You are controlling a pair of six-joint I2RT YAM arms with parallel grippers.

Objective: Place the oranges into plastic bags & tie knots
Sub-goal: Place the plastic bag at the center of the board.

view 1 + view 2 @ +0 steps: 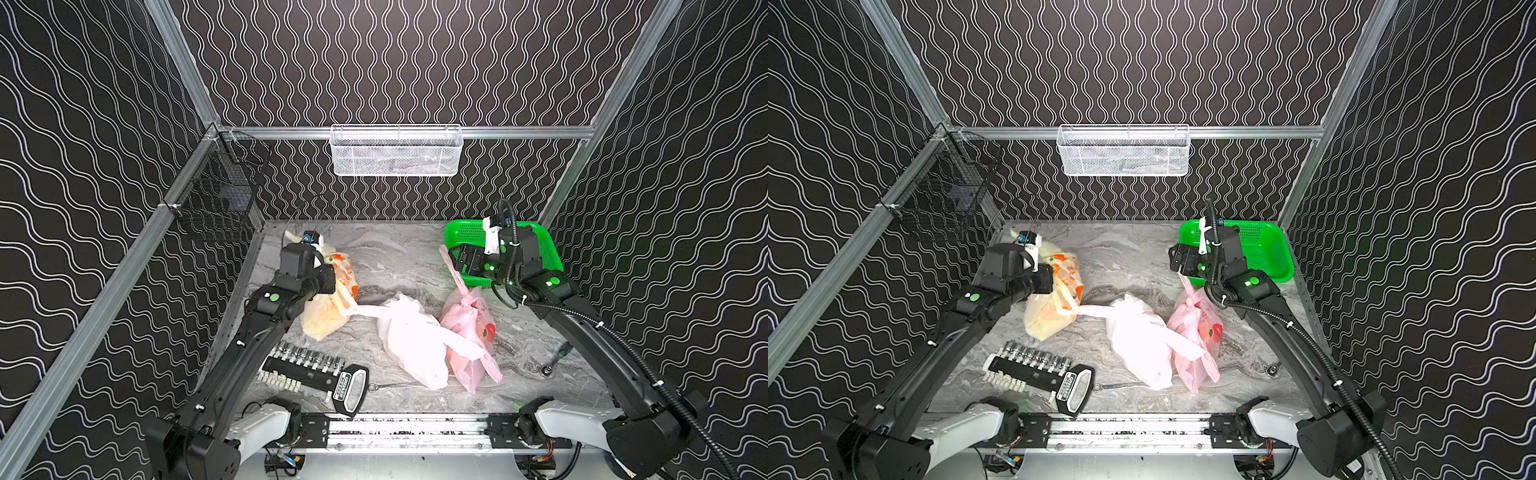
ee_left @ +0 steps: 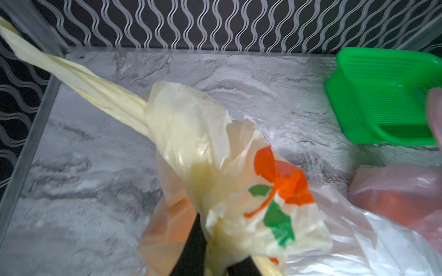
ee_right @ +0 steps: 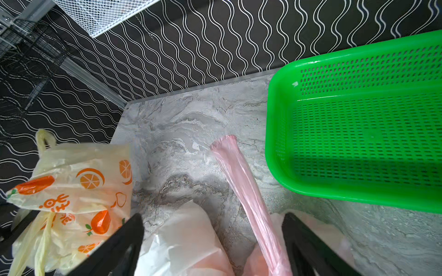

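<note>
Plastic [image 2: 191, 133] seemingly in left jaws, right jaws spread

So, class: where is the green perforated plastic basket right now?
In both top views the green perforated plastic basket sits in the marble table's far right corner, behind the right gripper and beyond the pink plastic bag.

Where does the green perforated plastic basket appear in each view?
Top view: green perforated plastic basket, far right corner.
Top view: basket, same corner.
Left wrist: basket, blurred, by back wall.
Right wrist: basket, large, against back wall.
Shared landmark: yellowish plastic bag with orange print.
</note>
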